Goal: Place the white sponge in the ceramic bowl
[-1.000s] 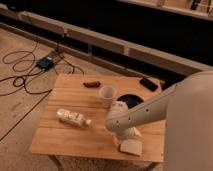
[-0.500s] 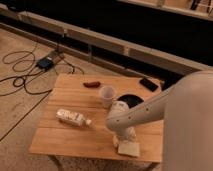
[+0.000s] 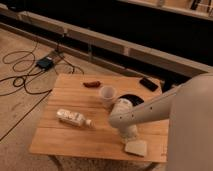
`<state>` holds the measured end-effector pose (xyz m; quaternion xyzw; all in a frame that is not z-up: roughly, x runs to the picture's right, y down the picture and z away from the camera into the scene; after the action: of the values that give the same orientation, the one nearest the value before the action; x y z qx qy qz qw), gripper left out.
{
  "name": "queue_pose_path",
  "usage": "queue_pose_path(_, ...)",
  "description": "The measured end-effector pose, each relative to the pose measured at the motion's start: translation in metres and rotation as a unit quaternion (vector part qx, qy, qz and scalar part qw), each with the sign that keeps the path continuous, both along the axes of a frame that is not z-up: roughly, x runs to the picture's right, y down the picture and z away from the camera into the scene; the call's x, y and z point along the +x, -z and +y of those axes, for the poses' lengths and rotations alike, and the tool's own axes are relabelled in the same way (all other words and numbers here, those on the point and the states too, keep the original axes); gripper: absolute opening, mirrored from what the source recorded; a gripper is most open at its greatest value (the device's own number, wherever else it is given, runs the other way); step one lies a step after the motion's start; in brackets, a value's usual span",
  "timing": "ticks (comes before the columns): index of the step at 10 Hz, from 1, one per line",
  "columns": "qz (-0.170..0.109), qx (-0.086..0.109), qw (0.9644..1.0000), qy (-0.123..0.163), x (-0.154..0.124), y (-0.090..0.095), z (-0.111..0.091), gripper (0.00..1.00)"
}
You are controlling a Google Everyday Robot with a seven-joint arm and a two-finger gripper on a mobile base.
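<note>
Sponge (image 3: pixel 136 147), tabletop's (image 3: pixel 70 141) near right corner: soft, light, squashy; I'd pinch across its short width. Gripper (image 3: pixel 128 134) at its left edge, jaws shut; whether they hold it, I cannot tell.

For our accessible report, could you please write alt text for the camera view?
A robot arm reaches down over a wooden table, its gripper shut at the white sponge near the front edge. Behind it stand the dark ceramic bowl and a white cup; a plastic bottle lies at the picture's left.
</note>
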<state>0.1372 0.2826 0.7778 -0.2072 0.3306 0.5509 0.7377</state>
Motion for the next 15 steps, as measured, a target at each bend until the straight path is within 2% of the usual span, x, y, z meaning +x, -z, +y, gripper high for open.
queue_pose_path(5,0.002,0.007,1.0000,-0.001,0.006,0.005,-0.017,0.00)
queue_pose_path(8,0.005,0.013,0.9998,0.014,0.009,0.015,-0.036,0.00)
queue_pose_path(11,-0.002,0.019,0.9985,0.050,0.003,0.027,-0.069,0.00)
queue_pose_path(13,-0.013,0.044,0.9955,0.083,-0.008,0.030,-0.108,0.00)
queue_pose_path(15,-0.022,0.073,0.9919,0.101,-0.017,0.025,-0.141,0.00)
